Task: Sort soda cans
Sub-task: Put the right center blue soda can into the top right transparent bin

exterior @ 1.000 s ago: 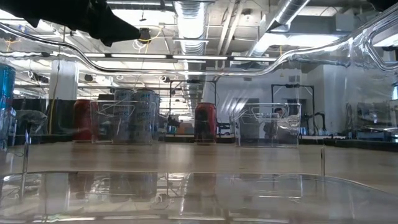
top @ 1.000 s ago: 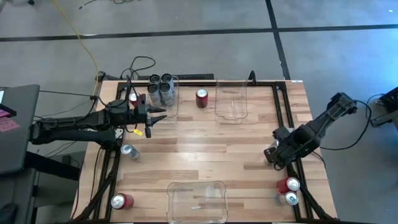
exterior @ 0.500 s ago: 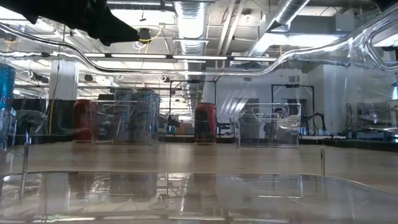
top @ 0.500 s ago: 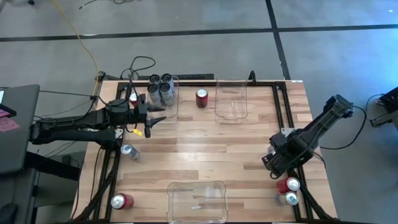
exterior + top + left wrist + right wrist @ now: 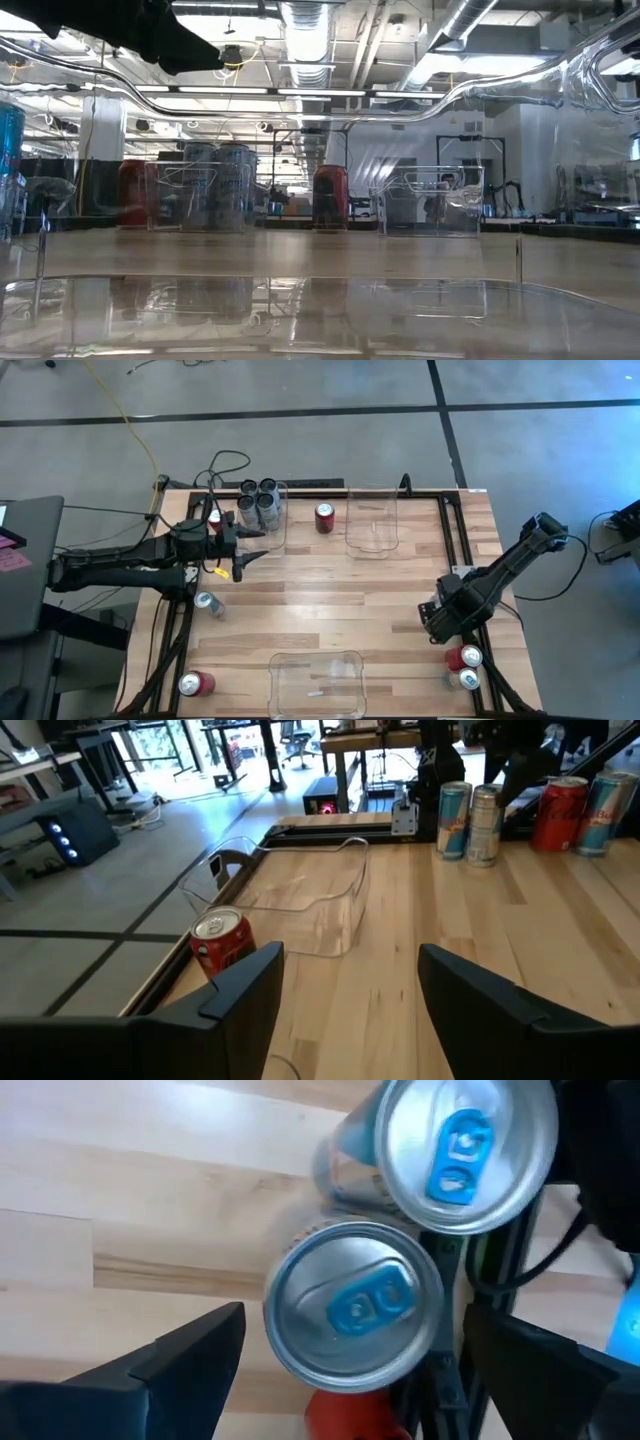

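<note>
From above, my right gripper (image 5: 432,622) hangs just over two silver cans, beside the red can (image 5: 463,657), at the table's rail (image 5: 470,575). My wrist view shows my fingers spread wide around one silver can; the touching silver can (image 5: 455,1145) could get knocked over. My left gripper (image 5: 345,990), open and empty, waits beside the bin (image 5: 300,895).

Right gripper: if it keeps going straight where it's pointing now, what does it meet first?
Most likely a silver can with a blue tab. In the right wrist view it sits between the open fingers of the right gripper, pointed down at it. Another silver can touches it just beyond. How far above it the gripper hangs is unclear.
</note>
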Robot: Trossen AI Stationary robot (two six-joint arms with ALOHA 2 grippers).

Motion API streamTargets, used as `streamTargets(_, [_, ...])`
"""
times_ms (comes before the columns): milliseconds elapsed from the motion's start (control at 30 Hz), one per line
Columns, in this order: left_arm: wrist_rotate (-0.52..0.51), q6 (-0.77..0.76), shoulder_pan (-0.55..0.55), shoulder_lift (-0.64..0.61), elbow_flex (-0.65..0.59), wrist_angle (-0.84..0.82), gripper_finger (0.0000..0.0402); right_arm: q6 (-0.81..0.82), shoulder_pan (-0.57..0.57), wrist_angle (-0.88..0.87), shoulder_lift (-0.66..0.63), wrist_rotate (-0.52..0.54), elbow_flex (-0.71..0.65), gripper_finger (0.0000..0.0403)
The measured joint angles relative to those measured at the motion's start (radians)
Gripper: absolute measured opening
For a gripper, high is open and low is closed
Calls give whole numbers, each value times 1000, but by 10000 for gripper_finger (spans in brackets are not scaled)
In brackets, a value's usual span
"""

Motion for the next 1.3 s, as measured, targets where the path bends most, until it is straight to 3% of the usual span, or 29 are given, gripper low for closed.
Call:
streamTargets(367, [0,30,0,0,0,2,229,-5,-35,40,0,111,-17,373])
streamTargets(567, [0,40,0,0,0,-10,229,-35,-68,134,1,107,-21,327])
streamTargets(1000, [0,50,0,0,0,-12,229,-47,-99,157,0,100,-20,231])
streamTargets(1300, [-29,51,0,0,0,-6,229,-307,-240,265,79,137,55,231])
